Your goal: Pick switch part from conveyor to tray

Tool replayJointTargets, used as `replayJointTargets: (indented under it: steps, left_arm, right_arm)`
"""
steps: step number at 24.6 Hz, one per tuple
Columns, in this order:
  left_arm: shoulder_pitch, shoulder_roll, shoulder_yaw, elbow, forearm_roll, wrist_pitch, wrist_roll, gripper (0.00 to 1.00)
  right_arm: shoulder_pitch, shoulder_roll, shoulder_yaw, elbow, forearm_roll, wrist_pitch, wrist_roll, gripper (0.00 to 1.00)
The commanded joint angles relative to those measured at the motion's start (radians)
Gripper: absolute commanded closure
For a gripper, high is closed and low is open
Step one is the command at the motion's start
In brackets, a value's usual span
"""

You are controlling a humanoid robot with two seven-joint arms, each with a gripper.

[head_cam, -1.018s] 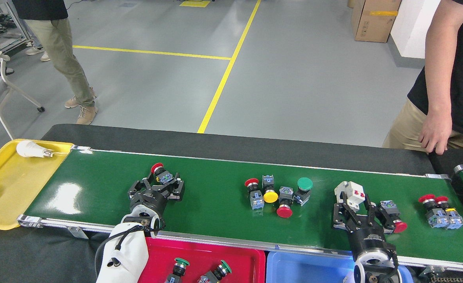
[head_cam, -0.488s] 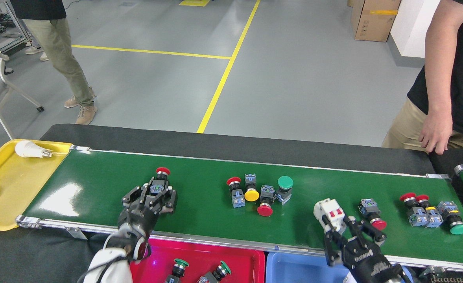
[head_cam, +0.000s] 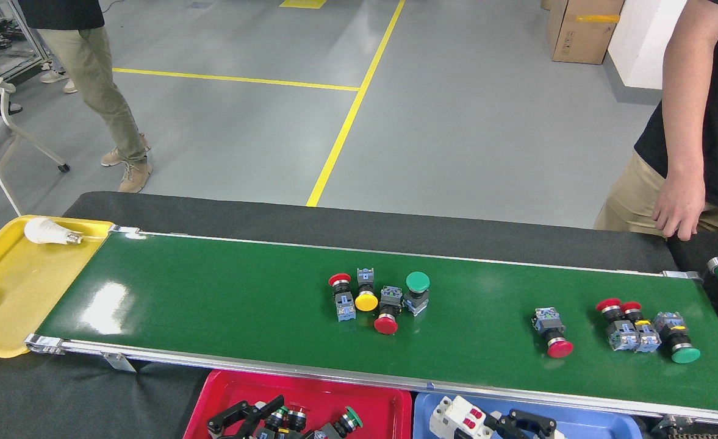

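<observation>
- Grey shop floor with yellow lines behind; in front, the green conveyor (head_cam: 224, 305) runs across, with a red tray (head_cam: 389, 399) and a blue tray (head_cam: 584, 421) along its near rail.
- The left gripper (head_cam: 246, 417), a second ago out on the belt closing round a red-capped switch, is now down over the red tray; its fingers look spread, with a red-capped switch (head_cam: 294, 413) just beside them among the others there.
- The right gripper (head_cam: 517, 422) has likewise pulled back off the belt to the blue tray; the white part (head_cam: 456, 417) sits at its fingertips, but I cannot tell whether they pinch it.
- Both picks look delivered or nearly so.
- Beyond the left gripper, a cluster of switches (head_cam: 380, 296) has drifted leftward on the belt; beyond the right, a lone red one (head_cam: 552, 332) and a small group (head_cam: 642, 329).
</observation>
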Motion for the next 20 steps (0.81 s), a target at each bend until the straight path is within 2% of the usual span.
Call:
replayJointTargets:
  steps: [1,3,4,5,6,8,10,11,14,16,20]
  left_arm:
    - [-0.012,-0.055,0.094,0.002,-0.002,0.110,0.051,0.01]
    - [-0.021,-0.084,0.149,0.017,-0.015,0.329,0.132,0.01]
    - [-0.013,-0.078,0.148,0.022,-0.018,0.420,0.170,0.01]
    - [-0.010,-0.076,0.143,0.022,-0.018,0.455,0.190,0.01]
    - [-0.005,-0.076,0.143,0.020,-0.018,0.455,0.193,0.01]
    - [-0.007,-0.075,0.142,0.012,-0.016,0.455,0.193,0.01]
    - [-0.024,-0.076,0.119,0.014,-0.015,0.446,0.186,0.01]
    - [-0.035,-0.075,0.103,0.016,-0.012,0.435,0.176,0.01]
    - [-0.136,-0.044,0.039,0.051,-0.010,0.328,0.069,0.01]
    - [-0.225,-0.049,0.021,0.115,-0.007,0.268,-0.002,0.01]
    - [-0.374,-0.044,-0.061,0.256,-0.010,0.248,-0.055,0.01]
  right_arm:
    - [0.002,-0.008,-0.010,-0.015,-0.007,-0.016,-0.006,0.00]
    - [0.002,0.010,-0.053,-0.015,-0.012,-0.016,-0.006,0.00]
    - [0.002,0.041,-0.104,-0.015,-0.013,-0.016,-0.006,0.00]
    - [0.000,0.088,-0.165,-0.015,-0.013,-0.016,-0.006,0.00]
    - [0.000,0.143,-0.234,-0.015,-0.013,-0.016,-0.004,0.00]
    - [0.000,0.212,-0.340,-0.015,-0.013,-0.016,-0.004,0.00]
    - [0.000,0.251,-0.441,-0.015,-0.013,-0.016,-0.006,0.00]
    - [0.000,0.258,-0.470,-0.015,-0.013,-0.016,-0.007,0.00]
    - [0.004,0.271,-0.550,-0.015,-0.018,0.140,-0.035,0.00]
    - [0.004,0.269,-0.584,-0.015,-0.028,0.238,-0.045,0.00]
    - [-0.010,0.266,-0.584,-0.015,-0.019,0.312,-0.047,0.00]
